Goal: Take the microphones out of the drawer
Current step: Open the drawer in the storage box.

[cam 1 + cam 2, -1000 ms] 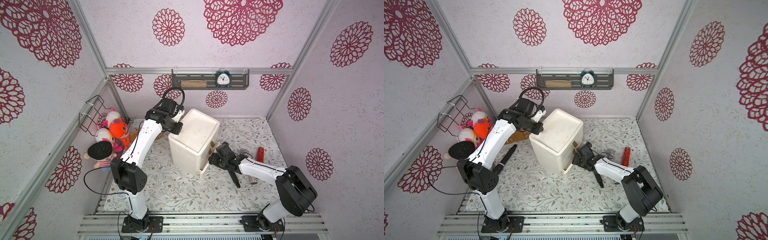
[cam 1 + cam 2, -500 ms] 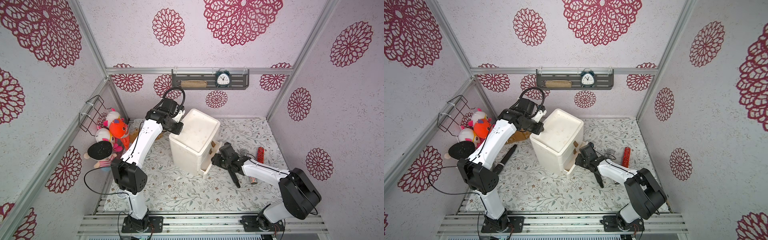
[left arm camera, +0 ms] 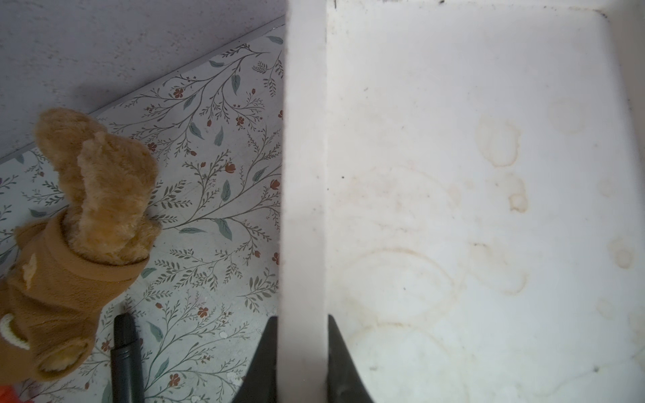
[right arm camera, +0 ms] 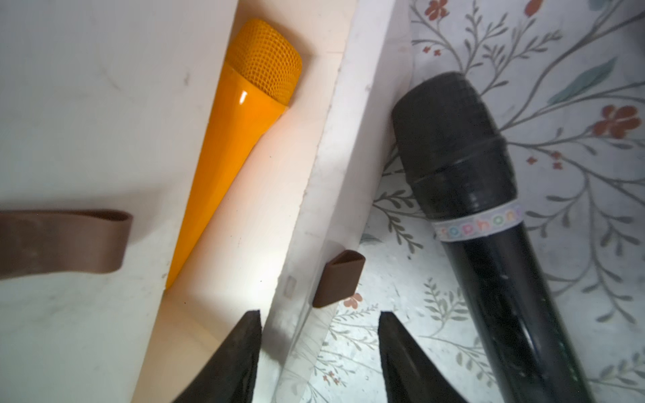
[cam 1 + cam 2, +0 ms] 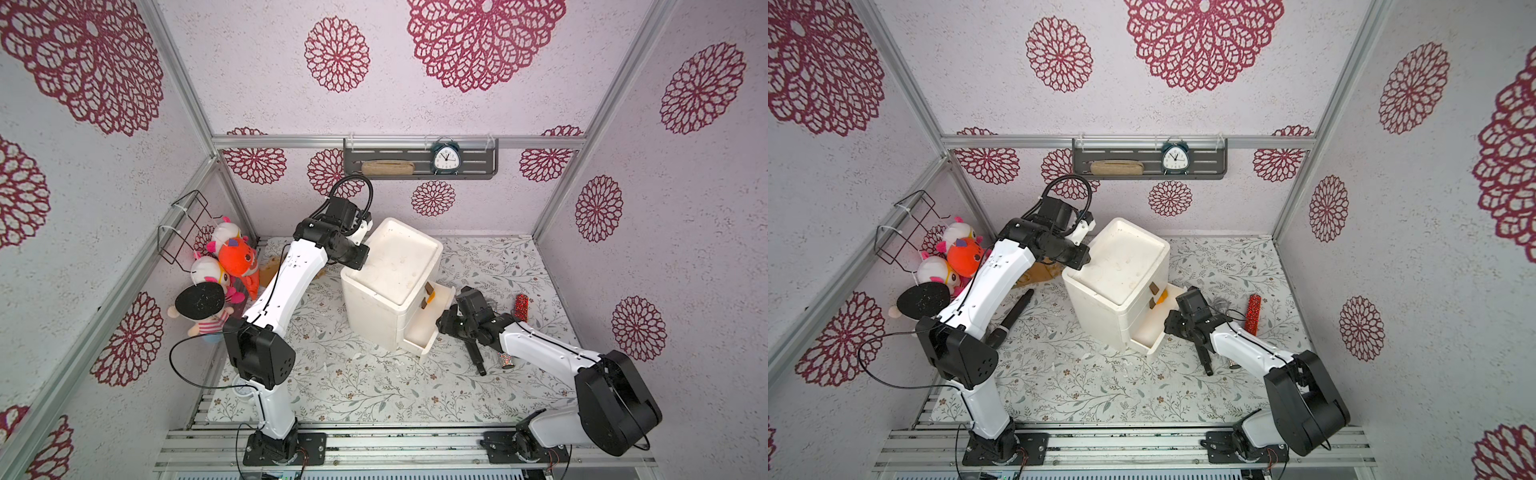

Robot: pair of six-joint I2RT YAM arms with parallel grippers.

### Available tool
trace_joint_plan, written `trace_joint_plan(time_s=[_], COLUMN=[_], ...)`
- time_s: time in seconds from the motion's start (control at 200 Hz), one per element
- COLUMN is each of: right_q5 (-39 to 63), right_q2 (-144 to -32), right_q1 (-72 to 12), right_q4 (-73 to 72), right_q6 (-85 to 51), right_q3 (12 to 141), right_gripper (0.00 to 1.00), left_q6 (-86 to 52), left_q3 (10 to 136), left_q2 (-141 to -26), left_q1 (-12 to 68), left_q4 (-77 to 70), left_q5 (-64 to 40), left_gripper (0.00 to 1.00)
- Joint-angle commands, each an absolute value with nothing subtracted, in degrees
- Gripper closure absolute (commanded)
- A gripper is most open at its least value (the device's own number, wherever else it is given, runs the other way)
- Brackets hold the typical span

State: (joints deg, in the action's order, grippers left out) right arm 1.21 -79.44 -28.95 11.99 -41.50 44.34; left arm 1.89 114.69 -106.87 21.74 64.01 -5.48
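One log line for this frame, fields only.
left gripper: shut on cabinet rim | right gripper: open, astride drawer front | orange microphone: inside open drawer

In both top views the open drawer (image 5: 451,293), right of centre, has free room above. White cabinet (image 5: 390,266) blocks its left; black microphone (image 5: 473,353) lies lower right.

Alarm clock (image 5: 445,160) on wall shelf (image 5: 476,165); plush toys (image 5: 235,257) in corner.
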Motion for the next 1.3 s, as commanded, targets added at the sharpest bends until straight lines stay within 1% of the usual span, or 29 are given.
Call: trace_joint_plan(time_s=[0.0, 0.115, 0.27, 0.58, 0.811, 1.071, 1.131, 1.191, 1.296], right_q5=[-3.5, -2.9, -2.8, -5.6, -4.6, -2.7, -1.4, -0.9, -0.7], right_q2=[-77.4, -75.3, -73.4, -69.9, -67.6, -65.6, -66.2, -67.3, -69.8], right_q1=[-25.3, -23.4, -22.7, -21.1, -20.7, -21.9, -22.5, -23.5, -25.4], right_q4=[23.1, 24.5, 26.0, 30.7, 31.6, 32.2, 31.5, 30.8, 29.1], right_q6=[-37.1, -35.7, -35.0, -33.6, -32.4, -32.5, -33.2, -34.3, -35.5], right_q3=[41.9, 40.6, 39.9, 39.3, 41.9, 49.1, 50.7, 52.3, 55.0], right_gripper=[0.44, 0.44, 0.44, 0.44, 0.44, 0.38, 0.36, 0.3, 0.29], left_q6=[2.1, 2.1, 2.0, 2.0, 1.9, 1.8, 1.8, 1.8, 1.8], left_q3=[113.6, 113.6, 113.6, 113.4, 113.4, 113.2, 113.4, 113.4, 113.2], left_q2=[-108.2, -108.3, -108.5, -108.2, -108.4, -108.5, -108.7, -108.7, -108.6], left_q1=[22.9, 22.9, 22.9, 22.9, 22.9, 22.9, 22.9, 22.9, 23.0], left_q4=[65.3, 65.2, 65.3, 65.3, 65.0, 65.0, 65.0, 65.0, 65.0], left_q5=[-8.9, -8.9, -8.9, -8.8, -9.1, -9.4, -9.5, -9.7, -9.7], left_gripper=[1.0, 1.0, 1.0, 1.0, 1.0, 1.0, 1.0, 1.0, 1.0])
